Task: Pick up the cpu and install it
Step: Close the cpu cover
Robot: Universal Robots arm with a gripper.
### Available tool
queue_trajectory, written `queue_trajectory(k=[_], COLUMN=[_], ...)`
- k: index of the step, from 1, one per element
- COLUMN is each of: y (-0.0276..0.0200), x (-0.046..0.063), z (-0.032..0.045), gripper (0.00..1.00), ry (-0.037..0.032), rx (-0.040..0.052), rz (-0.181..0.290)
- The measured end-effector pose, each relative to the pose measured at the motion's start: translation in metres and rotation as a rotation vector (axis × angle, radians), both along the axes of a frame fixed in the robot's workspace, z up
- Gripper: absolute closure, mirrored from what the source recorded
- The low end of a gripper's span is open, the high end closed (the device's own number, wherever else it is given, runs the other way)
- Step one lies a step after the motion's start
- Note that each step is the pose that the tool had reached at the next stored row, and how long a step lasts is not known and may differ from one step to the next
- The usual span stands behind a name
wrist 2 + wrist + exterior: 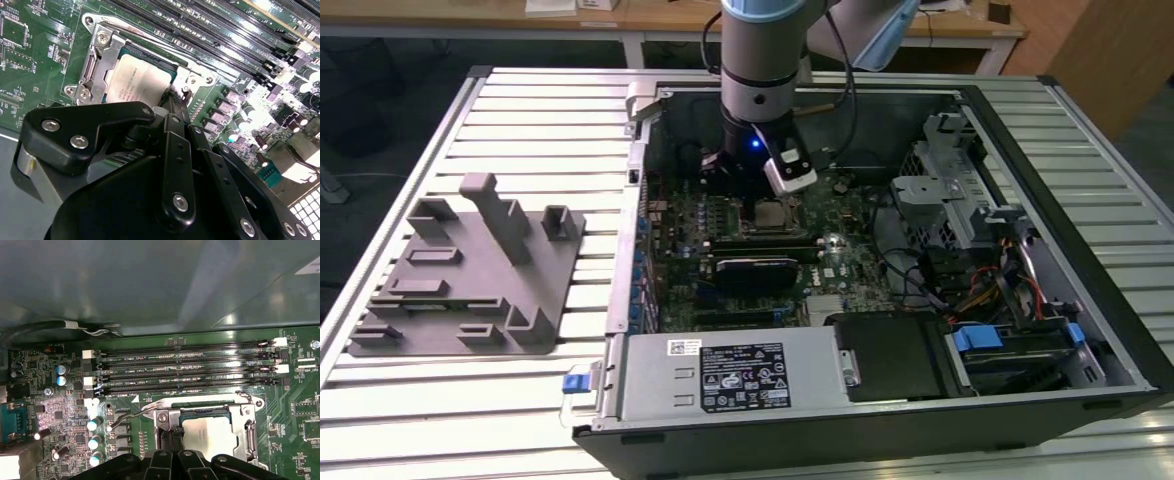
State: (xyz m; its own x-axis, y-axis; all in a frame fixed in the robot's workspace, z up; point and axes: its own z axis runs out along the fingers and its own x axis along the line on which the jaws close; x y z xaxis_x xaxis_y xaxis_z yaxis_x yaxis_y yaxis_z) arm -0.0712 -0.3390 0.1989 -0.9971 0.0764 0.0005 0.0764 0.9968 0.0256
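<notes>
The cpu [771, 212], a pale silver square chip, lies flat in the metal-framed socket [97, 60] on the green motherboard inside the open computer case. Both wrist views show it close up, cpu [137, 82] and cpu [207, 432]. My gripper [761, 196] hangs straight down from the arm over the socket. Its black fingers stand close together, shut, with the tips at one edge of the chip, gripper [174, 100] and gripper [171, 437]. The linkage hides part of the chip and the socket's near side.
The socket's wire lever [130, 417] stands beside the frame. Memory slots [185, 370] run next to the socket. A grey plastic fixture [467, 270] with upright posts sits on the slatted table at the exterior view's left. Power supply [720, 375], drive cage [947, 190] and cables crowd the case.
</notes>
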Motion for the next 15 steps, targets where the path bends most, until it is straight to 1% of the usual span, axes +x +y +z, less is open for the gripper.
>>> queue_trajectory(k=[3, 9, 15], y=[0.0002, 0.0032, 0.0035], x=[0.0000, 0.0000, 0.0000], z=[-0.0002, -0.0001, 0.0007], gripper=[0.89, 0.89, 0.89], ry=[-0.0002, -0.0001, 0.0000], rx=[0.0002, 0.0001, 0.0000], rz=[0.000, 0.000, 0.000])
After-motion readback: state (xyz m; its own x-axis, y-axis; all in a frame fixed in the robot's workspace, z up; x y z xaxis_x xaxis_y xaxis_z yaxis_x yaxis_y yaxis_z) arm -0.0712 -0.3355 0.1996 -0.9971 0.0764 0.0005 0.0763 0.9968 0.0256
